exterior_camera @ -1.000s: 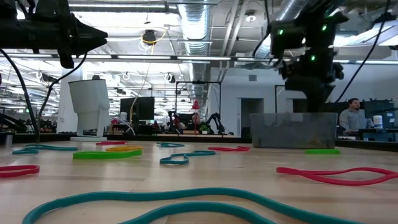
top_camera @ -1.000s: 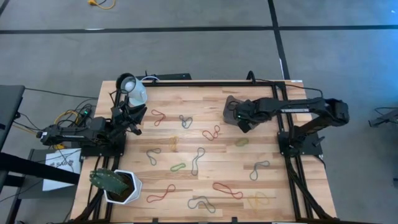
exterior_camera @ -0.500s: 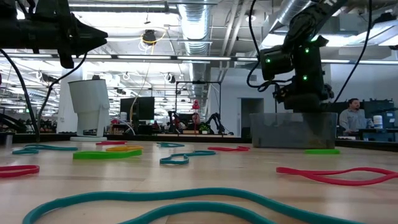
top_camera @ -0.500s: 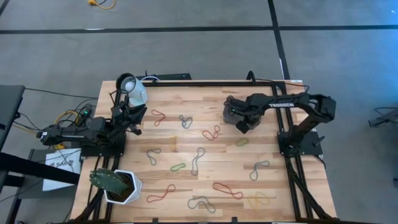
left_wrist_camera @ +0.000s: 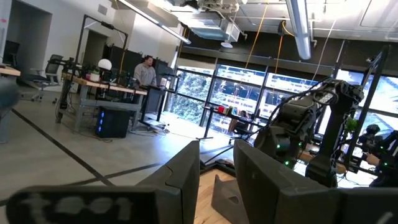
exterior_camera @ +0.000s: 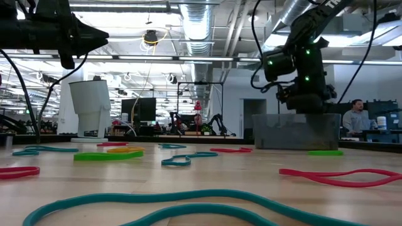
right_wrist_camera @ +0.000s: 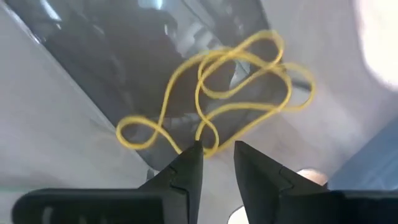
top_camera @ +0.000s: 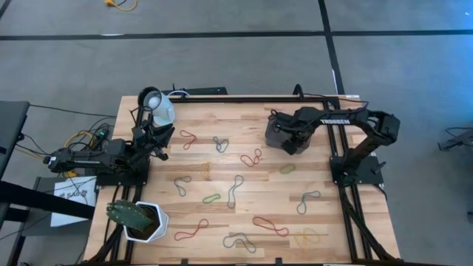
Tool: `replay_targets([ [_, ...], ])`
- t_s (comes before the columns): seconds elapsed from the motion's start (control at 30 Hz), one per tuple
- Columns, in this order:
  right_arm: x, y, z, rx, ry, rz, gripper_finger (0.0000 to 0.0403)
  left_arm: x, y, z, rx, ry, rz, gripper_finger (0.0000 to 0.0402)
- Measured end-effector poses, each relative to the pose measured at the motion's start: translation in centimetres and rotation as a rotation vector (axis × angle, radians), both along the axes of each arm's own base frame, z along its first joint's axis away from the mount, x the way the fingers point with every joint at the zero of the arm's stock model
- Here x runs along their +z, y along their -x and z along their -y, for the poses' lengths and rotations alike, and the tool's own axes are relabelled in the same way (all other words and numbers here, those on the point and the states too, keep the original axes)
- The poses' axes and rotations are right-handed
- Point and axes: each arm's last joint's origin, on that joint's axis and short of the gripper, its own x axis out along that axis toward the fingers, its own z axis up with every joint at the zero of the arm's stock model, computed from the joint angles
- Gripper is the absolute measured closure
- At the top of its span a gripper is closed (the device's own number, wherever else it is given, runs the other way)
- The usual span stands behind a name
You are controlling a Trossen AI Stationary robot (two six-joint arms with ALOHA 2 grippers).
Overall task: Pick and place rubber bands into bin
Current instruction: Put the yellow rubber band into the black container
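While the right claw [right_wrist_camera: 212, 158] hangs over the bin [top_camera: 276, 130], fingers parted and empty, a yellow rubber band [right_wrist_camera: 214, 99] lies just below: light, floppy, best pinched across one strand.

The bin [top_camera: 278, 131] sits on the table [top_camera: 222, 159] near its far edge, toward the right side, with the right gripper [top_camera: 293, 140] directly over it and a rubber band [right_wrist_camera: 211, 93] in the bin beneath that gripper's fingers [right_wrist_camera: 186, 168]; the other rubber bands [top_camera: 235, 191] lie scattered over the table's middle and near part. The lamp [top_camera: 161, 109] stands at the far left corner, the plant pot [top_camera: 144, 222] at the near left corner; the left gripper [top_camera: 159, 140] hangs between them, well apart from the bin.
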Motion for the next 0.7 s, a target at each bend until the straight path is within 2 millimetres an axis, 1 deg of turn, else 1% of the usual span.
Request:
replay_targets([
  [0.1,1.5,-0.9,-0.1,0.024,0.027,0.046,0.0315,0.0,0.0,0.0,0.0,0.0,0.0,0.0313],
  [0.17,3.2,-1.6,-0.3,0.056,0.063,0.103,0.0315,0.0,0.0,0.0,0.0,0.0,0.0,0.0313],
  [0.23,5.3,-2.0,-0.7,0.084,0.094,0.154,0.0315,0.0,0.0,0.0,0.0,0.0,0.0,0.0313],
  [0.3,7.8,-2.2,-1.3,0.105,0.123,0.223,0.0315,0.0,0.0,0.0,0.0,0.0,0.0,0.0313],
  [0.37,10.4,-2.0,-2.3,0.117,0.145,0.294,0.0315,0.0,0.0,0.0,0.0,0.0,0.0,0.0313],
  [0.47,13.6,-1.5,-4.5,0.15,0.165,0.418,0.0315,0.0,0.0,0.0,0.0,0.0,0.0,0.0313],
  [0.53,14.8,-0.7,-6.4,0.177,0.151,0.487,0.0315,0.0,0.0,0.0,-0.001,-0.001,-0.002,0.0313],
  [0.6,15.4,-0.1,-8.6,0.221,0.103,0.538,0.0316,-0.1,0.0,0.0,-0.002,0.0,-0.011,0.0313],
  [0.7,15.2,0.8,-12.1,0.307,0.012,0.569,0.0316,-0.2,-0.1,0.0,-0.008,0.015,-0.016,0.0313],
])
